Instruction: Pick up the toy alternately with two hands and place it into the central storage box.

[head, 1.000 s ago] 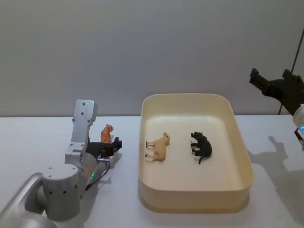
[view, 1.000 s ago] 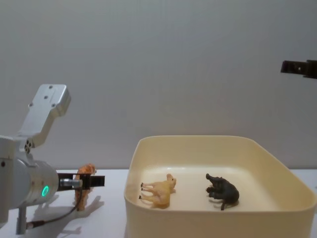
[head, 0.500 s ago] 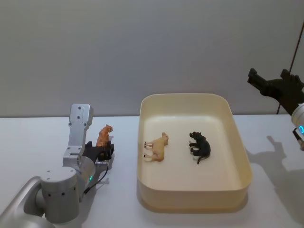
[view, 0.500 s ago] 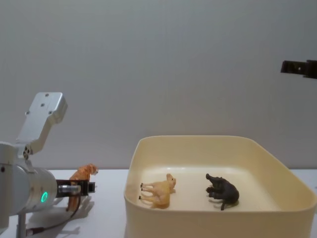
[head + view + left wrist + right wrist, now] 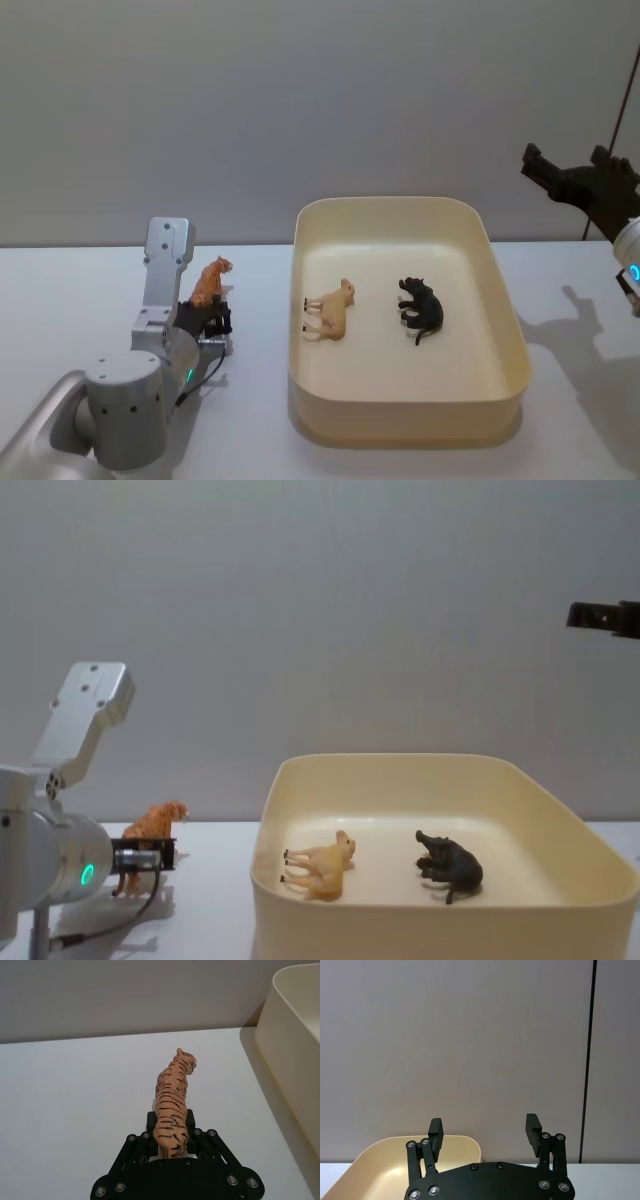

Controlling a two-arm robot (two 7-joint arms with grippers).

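Left tool (image 5: 170,1132) pinching the hindquarters of a striped orange tiger figure (image 5: 172,1102), its black fingers (image 5: 192,1122) pressed to the flanks on both sides; the tiger's head points away from the tool, turned to the right. In the head view the left tool (image 5: 210,320) sits low over the white bench (image 5: 80,290), the tiger (image 5: 208,282) rising out of it. From the chest view the tiger (image 5: 150,825) is free at the head end, hind end in the tool (image 5: 150,858); whether its feet touch the bench cannot be told. Left arm (image 5: 125,410), thick silver with a green ring light, reaches forward from the near left corner, wrist housing standing upright just behind the tool. Beside the left tool, toward the robot's right, the cream-yellow storage box (image 5: 410,418) stands on the bench, apart from the tiger. Inside it lie a tan animal figure (image 5: 330,310) and, further right, a dark one (image 5: 421,308), both on their sides, not touching. Right tool (image 5: 580,185) is held high, to the right of the box, fingers (image 5: 436,1135) spread wide with nothing between them; the box rim (image 5: 395,1147) shows below it. Plain grey wall behind the bench, with a dark vertical line (image 5: 589,1060) near the right tool.
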